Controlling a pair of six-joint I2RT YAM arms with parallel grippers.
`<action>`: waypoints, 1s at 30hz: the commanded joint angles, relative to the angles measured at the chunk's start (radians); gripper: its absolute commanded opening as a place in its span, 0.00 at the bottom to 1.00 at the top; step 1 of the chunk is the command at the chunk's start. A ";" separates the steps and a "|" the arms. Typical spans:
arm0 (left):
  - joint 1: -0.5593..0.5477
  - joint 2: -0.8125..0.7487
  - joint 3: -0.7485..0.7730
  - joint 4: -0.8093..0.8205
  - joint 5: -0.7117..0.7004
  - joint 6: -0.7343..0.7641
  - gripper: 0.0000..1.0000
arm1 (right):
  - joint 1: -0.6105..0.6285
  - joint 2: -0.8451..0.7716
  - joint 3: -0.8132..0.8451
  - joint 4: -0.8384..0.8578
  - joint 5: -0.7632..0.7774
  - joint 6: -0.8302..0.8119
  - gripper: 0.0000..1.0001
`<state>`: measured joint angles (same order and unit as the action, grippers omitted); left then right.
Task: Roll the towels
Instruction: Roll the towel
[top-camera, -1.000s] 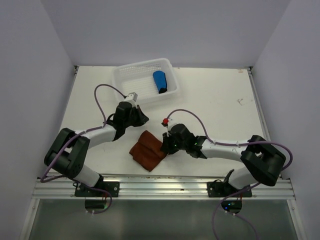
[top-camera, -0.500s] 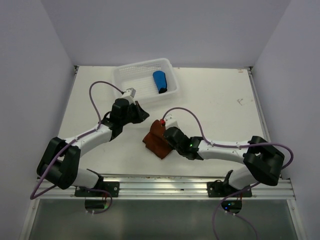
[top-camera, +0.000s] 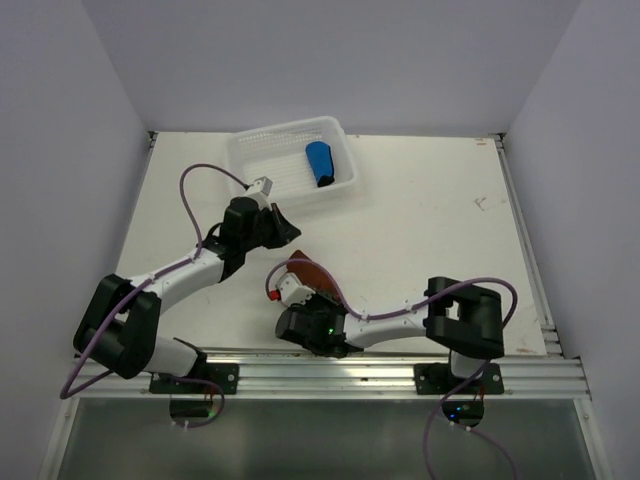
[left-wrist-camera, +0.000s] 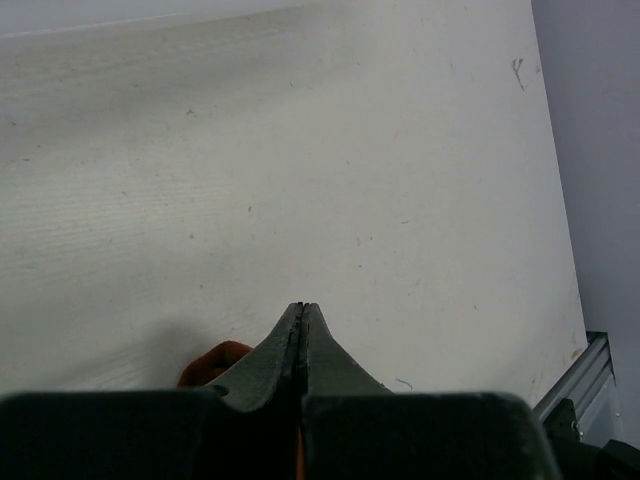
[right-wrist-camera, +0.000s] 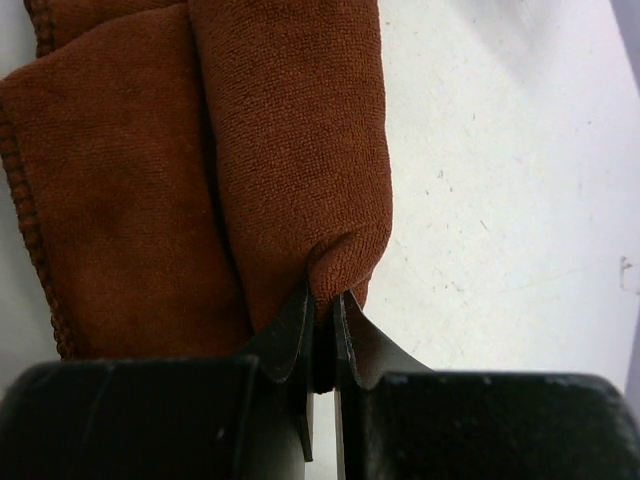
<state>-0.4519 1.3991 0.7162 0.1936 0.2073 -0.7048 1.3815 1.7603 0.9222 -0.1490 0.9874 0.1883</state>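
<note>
The rust-brown towel hangs folded in front of my right gripper, which is shut on a pinched fold at its lower edge. From above, only part of this towel shows past the right gripper, low on the table near the front edge. The bright blue towel lies rolled inside the white basket. My left gripper hovers just up and left of the rust towel, its jaws pressed together with nothing in them. A sliver of rust towel peeks beside its fingers.
The white mesh basket stands at the back of the table, left of centre. The right arm's forearm stretches low along the front edge. Purple cables loop over both arms. A metal rail runs along the table's front.
The right arm has swung its wrist left and toward the front edge, lifting the rust towel off its flat spot. The left gripper drew back slightly toward the basket.
</note>
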 joint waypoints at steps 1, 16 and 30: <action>0.002 -0.018 0.023 0.024 0.038 -0.027 0.00 | 0.040 0.051 0.072 -0.095 0.146 -0.001 0.00; -0.093 -0.041 -0.174 0.124 0.061 -0.096 0.00 | 0.100 0.206 0.227 -0.230 0.188 0.013 0.00; -0.111 0.006 -0.304 0.158 -0.020 -0.102 0.00 | 0.102 0.186 0.230 -0.225 0.099 0.068 0.26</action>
<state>-0.5533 1.3876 0.4423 0.3580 0.2321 -0.8059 1.4780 1.9789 1.1446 -0.3820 1.1282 0.2096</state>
